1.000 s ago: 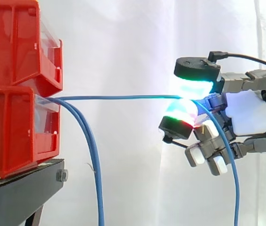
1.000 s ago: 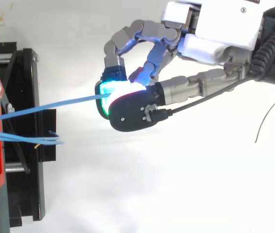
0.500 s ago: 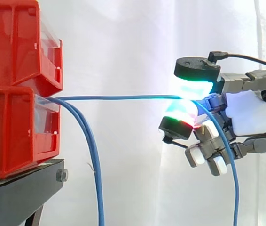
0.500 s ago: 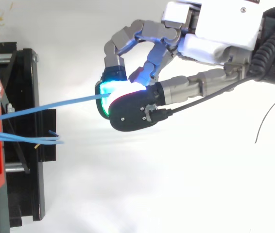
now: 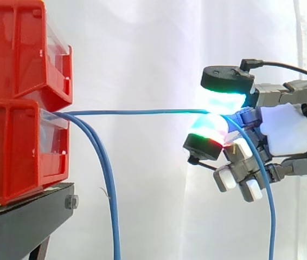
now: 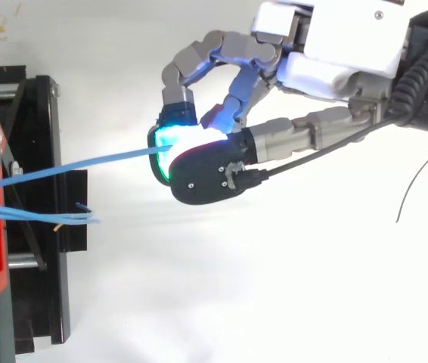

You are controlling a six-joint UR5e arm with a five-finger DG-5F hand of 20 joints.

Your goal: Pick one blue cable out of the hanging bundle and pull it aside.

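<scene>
**One blue cable pinched and stretched level, away from the bins**

In the side view the hand (image 5: 290,132) sits at 3 o'clock. Two of its glowing pads (image 5: 222,101) are closed on a single blue cable (image 5: 142,112), one pad above it and one below. The other fingers are curled underneath, and the slack cable passes over them.

From the pinch the cable runs taut and almost level toward 9 o'clock. It meets the stacked red bins (image 5: 12,135) at the front lip of the lower one. Past the pads, the slack part of the cable drops toward 5 o'clock across the front of the hand and leaves the bottom edge.

The other blue cables (image 5: 103,162) come out at the same lip. They curve down toward 7 o'clock, well apart from the hand, in front of the white curtain (image 5: 142,49). The bins rest on a black stand (image 5: 23,222) at 8 o'clock.

In the top view the hand (image 6: 327,64) reaches in from 2 o'clock, and the held cable (image 6: 100,161) slants from 9 o'clock up to the pads. The glow washes out the contact itself there, so the grip looks like a pinch rather than a wrap.
</scene>
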